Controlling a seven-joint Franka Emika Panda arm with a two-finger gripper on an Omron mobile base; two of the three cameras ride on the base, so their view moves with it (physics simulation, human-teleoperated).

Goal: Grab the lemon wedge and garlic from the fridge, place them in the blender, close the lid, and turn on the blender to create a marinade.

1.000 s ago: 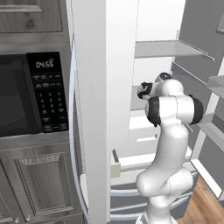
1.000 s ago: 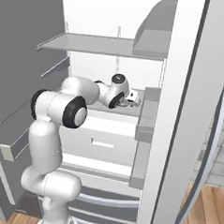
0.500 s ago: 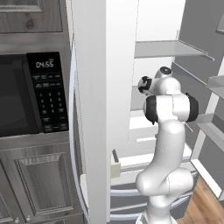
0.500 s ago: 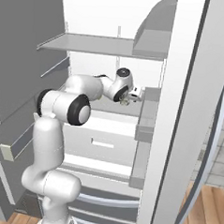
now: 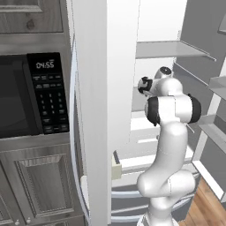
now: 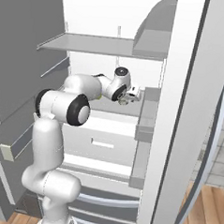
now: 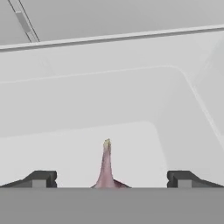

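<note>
Garlic [image 7: 106, 168] with a pinkish pointed stem appears in the hand view between the fingers [image 7: 40, 178], spread wide apart; base views show the fridge [image 6: 146, 120].

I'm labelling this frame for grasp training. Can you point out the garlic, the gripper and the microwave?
garlic [image 7: 106, 168]: hand view, on its pinkish tapering stem.
gripper [image 7: 111, 178]: hand view, midway between the two open dark fingertips.
microwave [image 5: 46, 92]: left base view, on its keypad panel.
</note>
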